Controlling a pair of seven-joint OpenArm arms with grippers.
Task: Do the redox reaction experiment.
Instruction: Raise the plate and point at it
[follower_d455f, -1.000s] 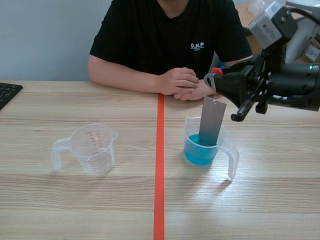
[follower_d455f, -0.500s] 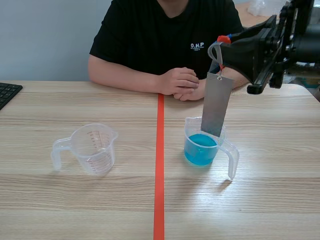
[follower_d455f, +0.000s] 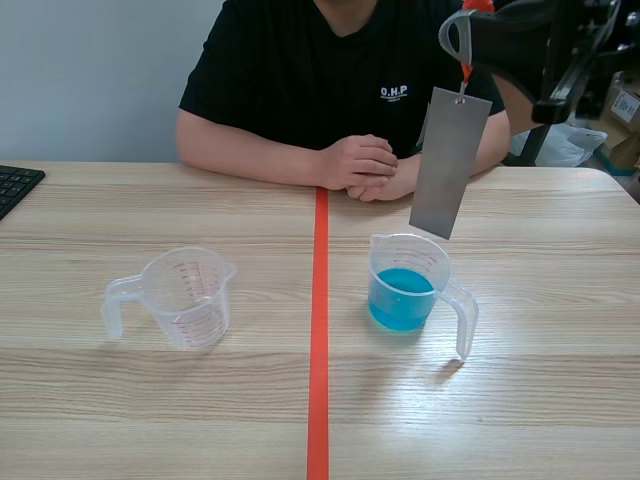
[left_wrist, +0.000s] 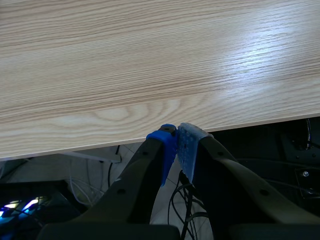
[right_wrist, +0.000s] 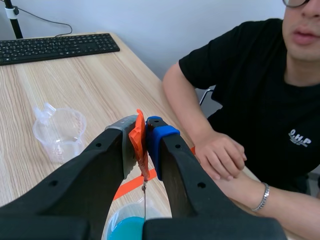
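Hanging from an orange-red tag (follower_d455f: 466, 68), the metal plate (follower_d455f: 450, 162) is suspended in the air above the blue-filled measuring cup (follower_d455f: 405, 285). Its lower edge is clear of the liquid and lies close to the cup's far rim. The tag is clamped between the pads of the right gripper (follower_d455f: 462, 30), which is raised high on the right side of the table (follower_d455f: 520, 400). In the right wrist view the tag (right_wrist: 138, 136) is seen pinched flat, with a thin link dropping from it toward the cup (right_wrist: 125, 227).

The plate is judged to be thin, stiff and light. It is free to swing and twist on its link, so slow travel is advised. The hold is best kept on the tag, as the smooth wet faces would be expected to slip. The cup is judged light and easily tipped if its rim is struck by a plate corner.

Open room is available across the tape line (follower_d455f: 318, 350) toward the empty measuring cup (follower_d455f: 185, 295), which stands well apart on the left. The person's hands (follower_d455f: 365, 165) rest near the far edge, behind the filled cup. A keyboard (follower_d455f: 15, 185) lies at the far left.

The left gripper (left_wrist: 176, 137) is closed on nothing, with its pads together, just off the table's near edge.
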